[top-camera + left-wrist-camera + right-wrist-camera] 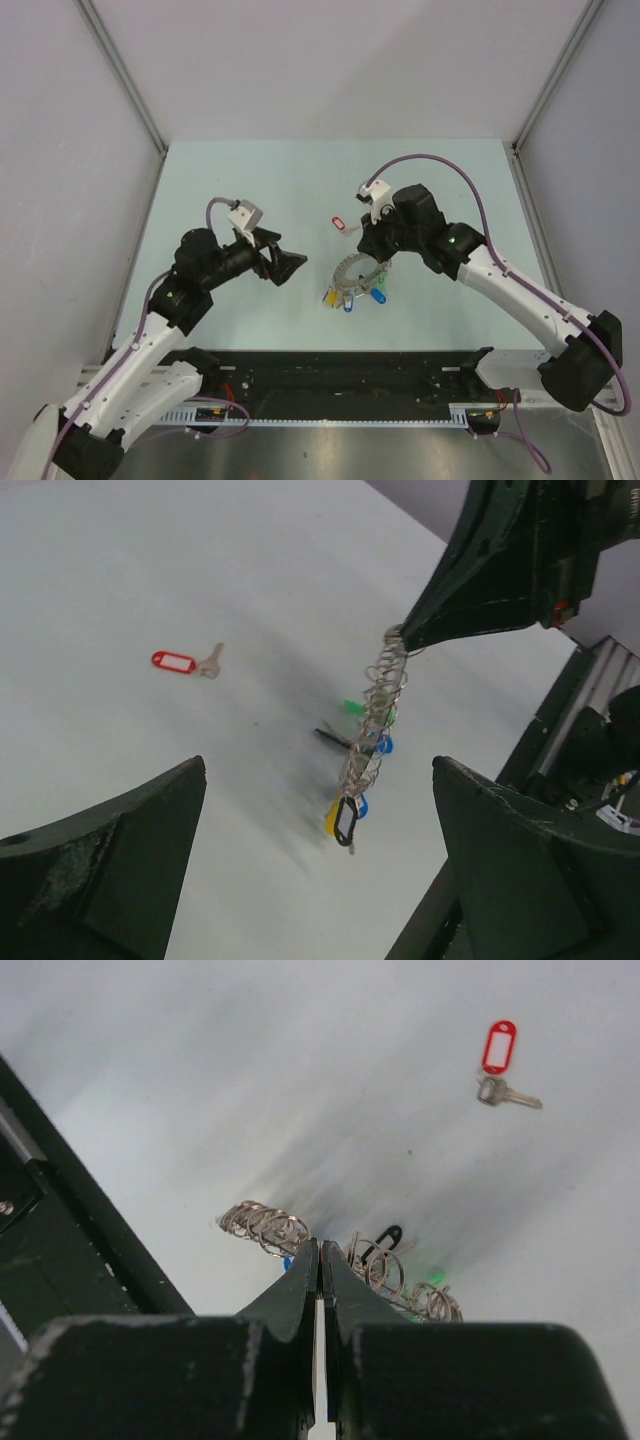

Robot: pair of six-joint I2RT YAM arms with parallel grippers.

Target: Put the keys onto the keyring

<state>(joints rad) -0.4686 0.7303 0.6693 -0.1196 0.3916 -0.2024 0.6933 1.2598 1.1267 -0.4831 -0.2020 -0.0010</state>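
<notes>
The small silver key [338, 222] with its red oval tag lay flat on the pale counter [250, 180], well apart from the keyring [375, 725] and on its far side. That big grey ring, fringed with little keys and green, blue, yellow and black tags, stood tilted up on edge. Its top rim was pinched in the right tool [320, 1255], fingers pressed together on the wire. The left tool [288, 266] hung near the ring on its left, fingers spread wide.

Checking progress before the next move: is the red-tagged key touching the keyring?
Apart. The left wrist view shows bare table between the red-tagged key and the keyring.
</notes>
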